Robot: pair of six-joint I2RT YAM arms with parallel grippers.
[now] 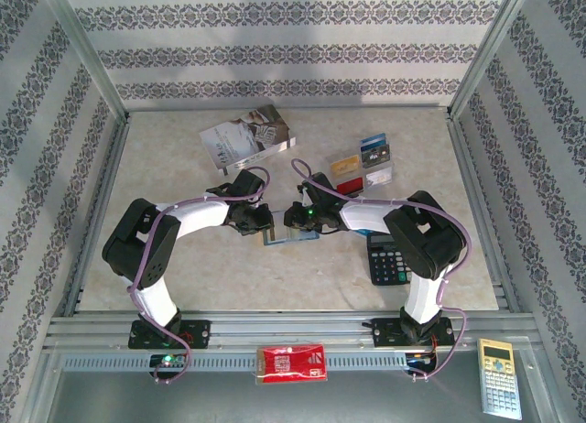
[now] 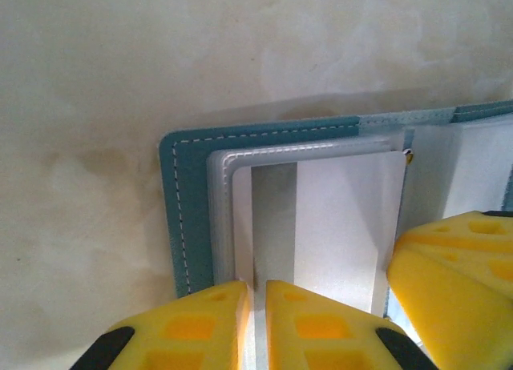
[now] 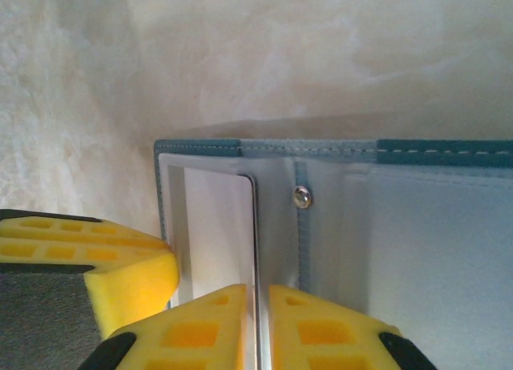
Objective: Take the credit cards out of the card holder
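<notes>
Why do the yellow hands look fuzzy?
Left wrist view: the yellow left hand sits very near the lens and blurs, while the blue-grey soft folding card holder looks sharper, a soft shadow beyond its far edge. Right wrist view: the right hand likewise.

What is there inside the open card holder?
Inside the card holder, clear sleeves with one pale card. Yellow fingers cover their near edge; any cards beneath cannot be seen.

Card holder: teal, white stitching, frosted clear sleeves, silver stud. Worktop: beige, marbled. Left end effector, right end effector: yellow pads, black backing. Arms: white, purple cables. Walls: white, grey floral bands. Calculator: black. Packet: red.
</notes>
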